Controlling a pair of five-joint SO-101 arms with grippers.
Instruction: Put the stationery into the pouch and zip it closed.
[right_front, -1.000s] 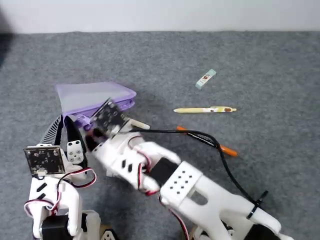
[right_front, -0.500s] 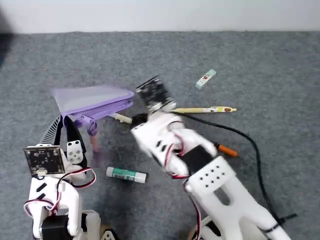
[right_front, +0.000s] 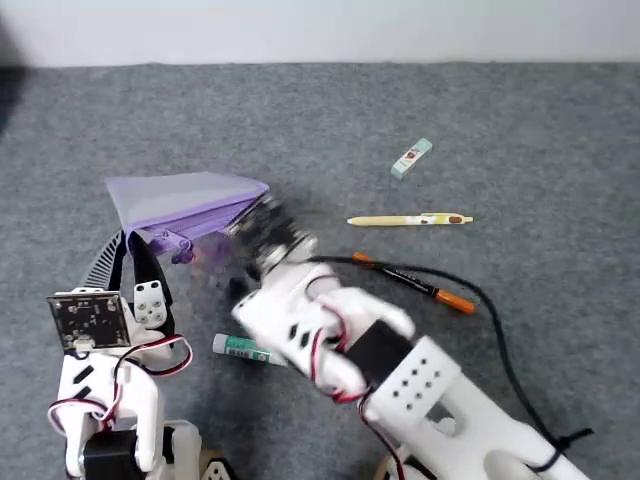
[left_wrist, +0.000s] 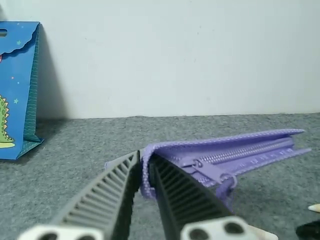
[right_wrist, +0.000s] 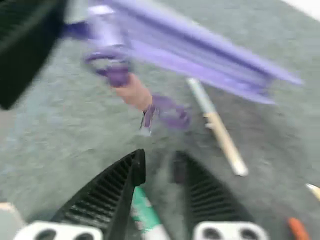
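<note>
Worktop (right_front: 520, 110): grey and felt-like, running back to a plain white wall (right_front: 320, 30); a blue paper bag (left_wrist: 17, 90) stands against that wall.
Pouch (right_front: 185, 200): purple, at the left of the worktop, one end raised off it. Zip teeth show along the lifted edge and a zip pull (right_wrist: 117, 75) hangs near that end. From where I stand I cannot see inside it.
Left fingers (left_wrist: 144, 159): pressed together on the pouch's lip, holding that end up.
Glue stick (right_front: 245, 348): green and white, flat on the worktop nearer the arms than the pouch, partly under the right arm.
Right fingers (right_wrist: 157, 157): a little apart with nothing between them, well above the worktop just beside the pouch's hanging pull.
Pencil (right_wrist: 220, 132): wooden, lying outside the pouch, close along its lower edge; I cannot tell if they touch.
Orange pen (right_front: 452, 297): right of the right arm, crossed by its black cable.
Yellow pen (right_front: 410, 220): farther back, well apart from the pouch.
Eraser (right_front: 411, 158): small, beyond the yellow pen, nearest the wall.
Progress: early, I'd judge. Five pieces lie outside, none is seen inside, and the zip is still drawn shut, so the opening, the loading and the closing are all left.
</note>
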